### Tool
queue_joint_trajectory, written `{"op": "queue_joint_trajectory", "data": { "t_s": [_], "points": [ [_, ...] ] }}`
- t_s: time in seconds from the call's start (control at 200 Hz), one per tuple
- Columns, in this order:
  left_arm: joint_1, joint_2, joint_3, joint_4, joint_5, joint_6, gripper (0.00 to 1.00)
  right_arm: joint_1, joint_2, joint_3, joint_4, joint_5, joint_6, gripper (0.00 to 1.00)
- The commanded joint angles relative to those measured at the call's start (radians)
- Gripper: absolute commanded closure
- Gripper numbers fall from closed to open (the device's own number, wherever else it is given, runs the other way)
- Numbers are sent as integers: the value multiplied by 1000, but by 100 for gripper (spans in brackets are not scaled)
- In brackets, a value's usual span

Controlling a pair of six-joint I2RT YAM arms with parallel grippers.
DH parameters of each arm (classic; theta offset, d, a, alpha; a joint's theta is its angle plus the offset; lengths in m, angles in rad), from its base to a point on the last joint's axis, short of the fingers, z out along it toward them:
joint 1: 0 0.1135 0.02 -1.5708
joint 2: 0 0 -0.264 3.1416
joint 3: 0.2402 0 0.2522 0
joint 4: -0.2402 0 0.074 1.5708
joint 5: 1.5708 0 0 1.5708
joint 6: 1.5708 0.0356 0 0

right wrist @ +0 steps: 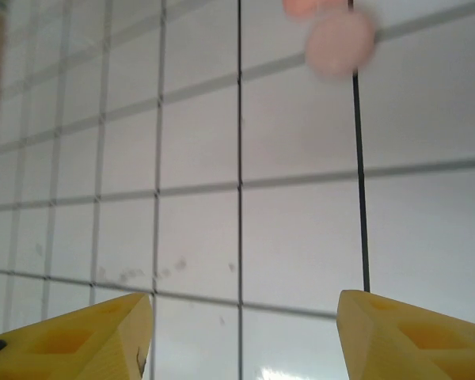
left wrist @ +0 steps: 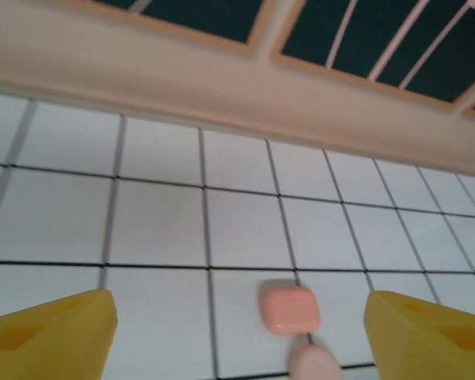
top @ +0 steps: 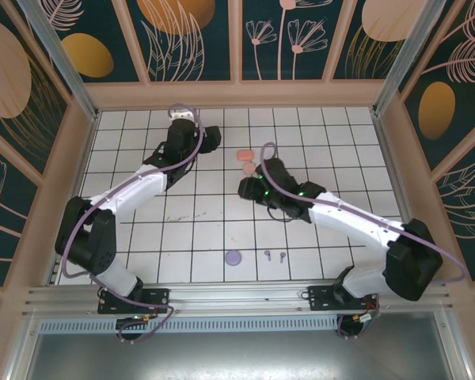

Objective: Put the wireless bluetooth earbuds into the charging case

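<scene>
Beneath both arms, a white surface (top: 182,229) of glossy square tiles with dark grout lines and faint grey scuffs near the middle. Around it, a pale wooden frame holding dark panels painted with leaves and discs.

Near the front edge, a little right of centre: the purple earbuds (top: 267,254), two tiny stemmed buds side by side, close but apart, bare on the tile. Just to their left, the purple case (top: 233,257), flat, round and lilac. All three well apart from both tools.

At the far middle: the coral case (top: 241,154), a smooth rounded-square pebble with a glossy sheen. Right beside it on the near side, the pale pink case (top: 248,167), rounder and softer in outline. Touching or barely apart, impossible to tell.

Left tool (top: 212,139): released, just left of the coral case. In the left wrist view, blunt yellow plastic wedge fingers (left wrist: 55,336) at the two lower corners, wide apart, only tile between them, with the coral case ahead and nearer the right finger.

Right tool (top: 248,188): likewise released, just on the near side of the pale pink case. In the right wrist view, matching yellow wedge fingers (right wrist: 412,336) with hollowed faces, spread over bare tile, and the pale pink case blurred near the top edge.
</scene>
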Motion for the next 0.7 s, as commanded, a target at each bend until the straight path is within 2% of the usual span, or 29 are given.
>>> {"op": "queue_joint_trajectory", "data": {
  "t_s": [0.0, 0.055, 0.305, 0.601, 0.696],
  "points": [
    [11, -67, -76, 63, -146, 35, 6, 70, 49, -9, -52, 27, 113, 34],
    [13, -105, -110, 89, -173, 28, 1, 98, 81, 1, -71, 20, 165, 33],
    [18, -242, -265, 190, -279, -15, 1, 190, 186, 72, -201, -16, 415, 32],
    [40, -303, -336, 214, -230, -93, 1, 289, 314, 219, -368, -59, 628, 31],
    [45, -323, -369, 220, -281, -184, 1, 310, 332, 245, -419, -59, 672, 31]
  ]
}}
